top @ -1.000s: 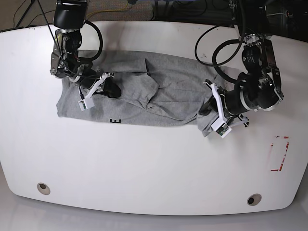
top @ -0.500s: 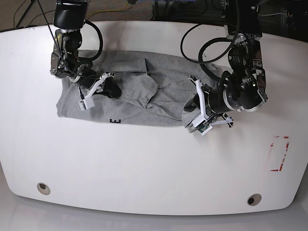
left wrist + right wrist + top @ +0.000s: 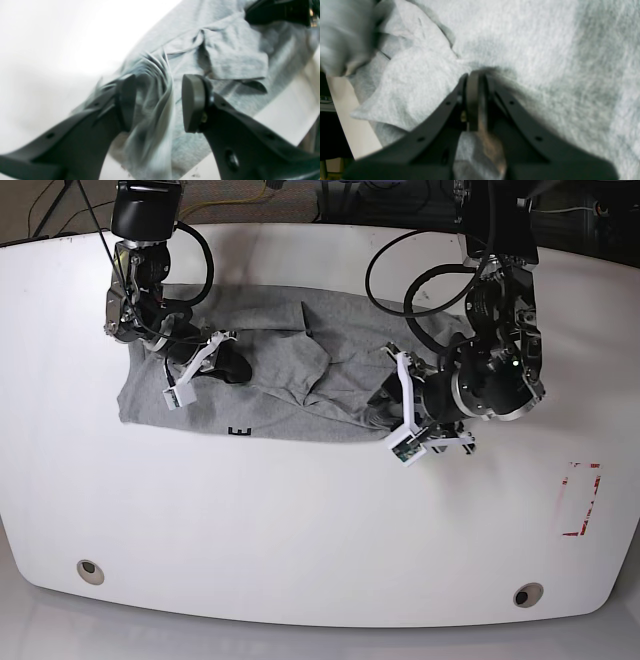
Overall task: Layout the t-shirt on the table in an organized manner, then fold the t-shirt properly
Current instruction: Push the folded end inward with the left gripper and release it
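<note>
Across the far half of a glossy white table (image 3: 300, 520), from the base view: grey t-shirt (image 3: 280, 385), wrinkled, red tape mark (image 3: 580, 498) near the right edge. From the left wrist: left gripper (image 3: 158, 102) parted, blurred cloth between the jaws. From the right wrist: right gripper (image 3: 476, 100) clenched, pressed into soft heathered fabric.

Bright, even light; left wrist view partly blurred, white table (image 3: 300, 520) glaring.

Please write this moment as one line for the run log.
left gripper: fingers apart, fold of t-shirt between | right gripper: shut on t-shirt | table: shirt lying rumpled
</note>
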`<state>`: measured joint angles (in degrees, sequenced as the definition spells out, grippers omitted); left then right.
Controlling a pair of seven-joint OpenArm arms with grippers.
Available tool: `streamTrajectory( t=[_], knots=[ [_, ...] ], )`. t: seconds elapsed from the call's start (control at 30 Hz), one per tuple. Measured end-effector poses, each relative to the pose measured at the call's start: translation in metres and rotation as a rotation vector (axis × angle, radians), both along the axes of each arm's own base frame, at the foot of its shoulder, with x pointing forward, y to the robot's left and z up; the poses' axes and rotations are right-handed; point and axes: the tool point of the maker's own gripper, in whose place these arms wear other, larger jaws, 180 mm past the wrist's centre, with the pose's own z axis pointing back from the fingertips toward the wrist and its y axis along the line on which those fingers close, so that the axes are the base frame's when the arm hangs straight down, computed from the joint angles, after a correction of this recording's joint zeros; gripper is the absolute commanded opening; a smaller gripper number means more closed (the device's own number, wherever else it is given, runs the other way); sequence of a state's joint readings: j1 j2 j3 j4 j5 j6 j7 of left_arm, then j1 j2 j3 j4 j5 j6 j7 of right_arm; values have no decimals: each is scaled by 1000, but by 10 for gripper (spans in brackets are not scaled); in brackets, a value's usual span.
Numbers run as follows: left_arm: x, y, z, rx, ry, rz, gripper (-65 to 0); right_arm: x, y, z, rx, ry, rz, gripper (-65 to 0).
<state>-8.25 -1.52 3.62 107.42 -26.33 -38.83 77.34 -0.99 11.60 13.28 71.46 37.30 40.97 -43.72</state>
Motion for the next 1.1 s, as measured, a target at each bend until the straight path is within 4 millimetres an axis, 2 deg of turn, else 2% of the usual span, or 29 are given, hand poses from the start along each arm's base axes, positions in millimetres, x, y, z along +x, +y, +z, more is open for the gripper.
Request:
streamTrajectory(
  t=[0.23, 0.4, 0.53, 0.6, 0.7, 0.83, 1.0, 1.1],
  knots=[
    [-5, -16, 1, 29, 25, -40, -367, 0, 0, 0, 0, -1, 1, -599],
    [-9, -35, 12, 2, -3, -74, -368, 0, 0, 0, 0, 0, 1, -599],
    [-5, -40, 23, -15, -31, -83, -368, 1, 1, 0, 0, -2, 4, -599],
    [2, -34, 26, -1, -48, -65, -367, 1, 1, 1, 0, -2, 4, -599],
    [13, -15, 28, 43, -74, -17, -368, 2, 1, 1, -1, -1, 5, -599],
    [17, 11, 20, 132, -71, 34, -369, 2, 1, 1, -5, 3, 11, -599],
    [17, 22, 14, 179, -99, 12, -371, 3, 1, 1, -10, 2, 17, -599],
    [20, 36, 7, 222, -115, 29, -390, 5, 2, 2, -11, -1, 19, -599]
  ],
)
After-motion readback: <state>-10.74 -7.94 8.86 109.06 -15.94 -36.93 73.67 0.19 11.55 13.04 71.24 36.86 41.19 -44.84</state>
